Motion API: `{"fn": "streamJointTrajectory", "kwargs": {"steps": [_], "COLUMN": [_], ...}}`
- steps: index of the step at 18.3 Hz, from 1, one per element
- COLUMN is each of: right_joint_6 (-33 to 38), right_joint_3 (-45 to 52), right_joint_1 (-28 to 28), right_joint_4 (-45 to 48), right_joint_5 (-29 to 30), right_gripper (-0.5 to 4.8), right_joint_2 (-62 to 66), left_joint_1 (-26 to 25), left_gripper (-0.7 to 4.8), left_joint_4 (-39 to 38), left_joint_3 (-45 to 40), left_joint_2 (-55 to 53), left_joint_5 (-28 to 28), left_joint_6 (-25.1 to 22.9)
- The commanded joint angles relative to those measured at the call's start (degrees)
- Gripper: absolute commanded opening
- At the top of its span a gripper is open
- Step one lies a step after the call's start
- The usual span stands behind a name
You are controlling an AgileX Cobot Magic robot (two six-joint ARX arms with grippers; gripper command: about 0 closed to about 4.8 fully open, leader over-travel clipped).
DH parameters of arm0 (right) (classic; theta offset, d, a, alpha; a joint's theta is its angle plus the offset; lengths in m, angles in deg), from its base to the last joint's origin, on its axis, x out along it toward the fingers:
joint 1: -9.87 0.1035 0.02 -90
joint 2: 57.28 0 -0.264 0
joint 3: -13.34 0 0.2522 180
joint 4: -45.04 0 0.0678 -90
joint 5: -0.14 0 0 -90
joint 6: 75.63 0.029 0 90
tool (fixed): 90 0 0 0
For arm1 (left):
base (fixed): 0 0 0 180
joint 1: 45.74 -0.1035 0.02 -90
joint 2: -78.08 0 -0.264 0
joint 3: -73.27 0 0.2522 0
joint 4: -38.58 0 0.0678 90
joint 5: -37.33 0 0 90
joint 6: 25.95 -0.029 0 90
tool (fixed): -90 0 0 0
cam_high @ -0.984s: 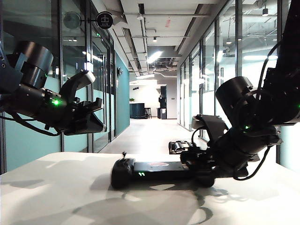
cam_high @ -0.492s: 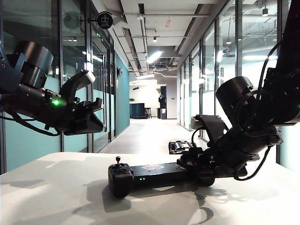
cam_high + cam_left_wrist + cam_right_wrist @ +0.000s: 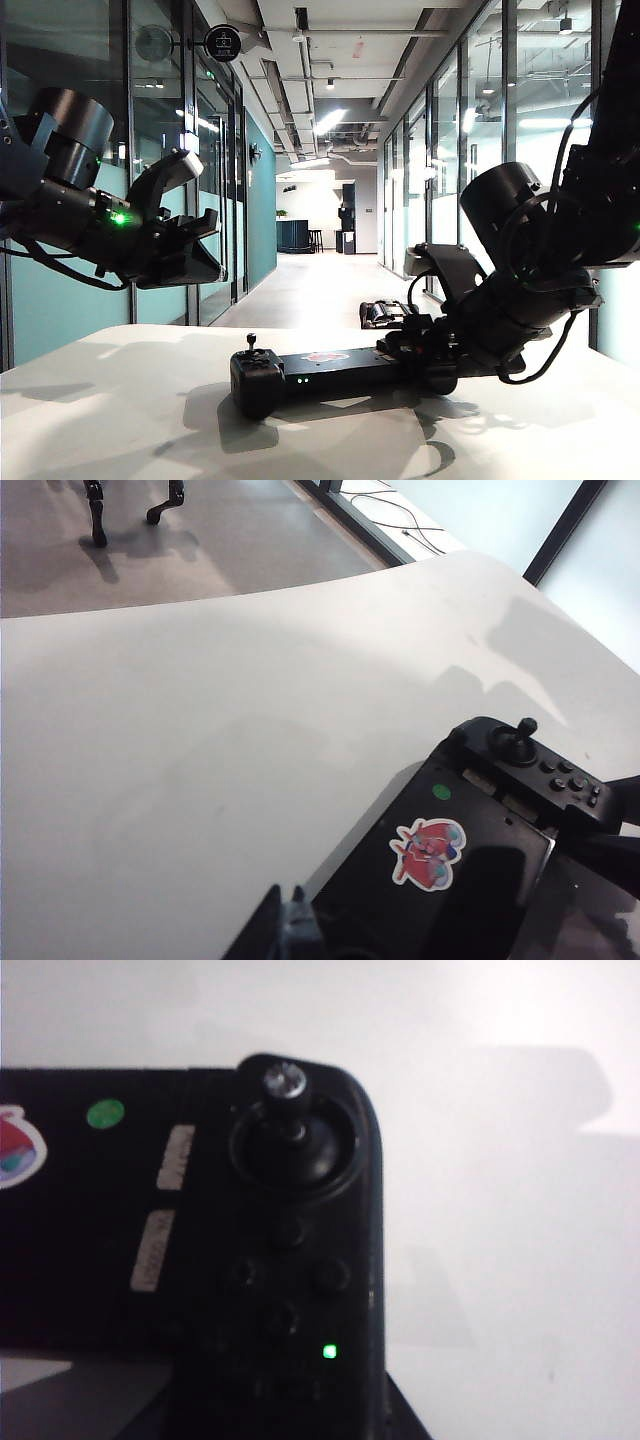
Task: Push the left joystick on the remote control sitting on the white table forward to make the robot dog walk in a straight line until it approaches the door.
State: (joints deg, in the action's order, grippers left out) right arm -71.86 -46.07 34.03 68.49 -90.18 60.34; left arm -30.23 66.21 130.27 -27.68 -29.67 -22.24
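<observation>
Black remote control (image 3: 320,372) lies on the white table (image 3: 120,420). The right gripper (image 3: 425,368) sits at its right end, grip unclear; the left gripper (image 3: 195,255) hovers above, jaws closed.

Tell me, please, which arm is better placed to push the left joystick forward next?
Left, probably. The left gripper hangs free above the left joystick's end of the remote control, while the right gripper is low at the opposite end, beside the twin stick.

Left end effector (image 3: 205,250) raised at left, fingers closed. Right end effector (image 3: 400,350) low, angled down; state unclear.
</observation>
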Motion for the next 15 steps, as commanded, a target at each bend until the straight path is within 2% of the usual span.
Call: {"fn": "streamJointTrajectory", "kwargs": {"steps": [1,8,10,13,15], "right_joint_6": [1.0,6.8,6.8,8.3,8.7], "right_joint_3": [-0.2,-0.2,-0.2,-0.2,-0.2], "right_joint_1": [0.1,0.1,0.1,0.2,0.2], "right_joint_4": [3.8,4.3,4.3,4.2,4.2], "right_joint_5": [-1.9,-9.3,-9.6,-11.8,-13.4], "right_gripper": [1.65,1.66,1.66,1.66,1.66], "right_joint_2": [-0.3,-0.3,-0.3,-0.3,-0.3], "left_joint_1": [0.0,0.1,0.2,0.2,0.2], "left_gripper": [-0.05,-0.05,-0.05,-0.05,-0.05], "left_joint_4": [0.9,1.1,1.1,0.9,-0.4], "left_joint_3": [0.2,0.2,0.9,3.8,7.3], "left_joint_2": [0.3,0.0,-1.1,-4.0,-6.6], "left_joint_5": [0.4,0.4,0.7,3.3,7.0], "left_joint_6": [0.0,0.0,0.0,0.0,0.0]}}
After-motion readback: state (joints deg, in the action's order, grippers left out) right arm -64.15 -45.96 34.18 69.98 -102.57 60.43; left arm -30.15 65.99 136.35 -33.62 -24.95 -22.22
